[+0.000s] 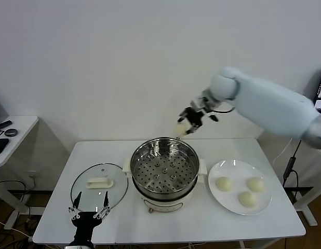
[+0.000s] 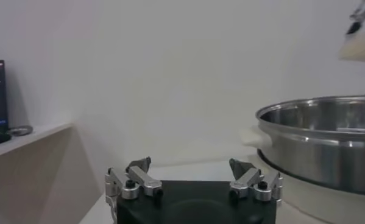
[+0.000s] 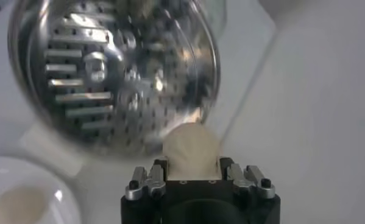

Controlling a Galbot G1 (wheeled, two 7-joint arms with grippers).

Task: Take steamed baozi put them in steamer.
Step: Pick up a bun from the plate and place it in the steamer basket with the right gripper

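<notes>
The right gripper [image 1: 190, 120], arm outstretched, clamps a baozi [image 1: 181, 128] above the steamer's [image 1: 164, 168] far rim.

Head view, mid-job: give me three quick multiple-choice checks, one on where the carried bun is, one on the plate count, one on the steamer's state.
1. Where is the baozi held by the right gripper?
A. In the air by the steamer's far rim
B. Resting on the perforated tray
C. On the glass lid

2. How many buns lie on the white plate?
A. One
B. Three
C. Four

3. What state is the steamer in?
A. Covered by its lid
B. Uncovered, with two buns on the tray
C. Uncovered, with a bare tray

Answers:
1 A: the right gripper is shut on the bun above the table, behind the far rim.
2 B: three pale buns sit together on the plate.
3 C: the glass lid lies flat on the table beside the pot, near the open left gripper, and only tray holes show inside.
</notes>
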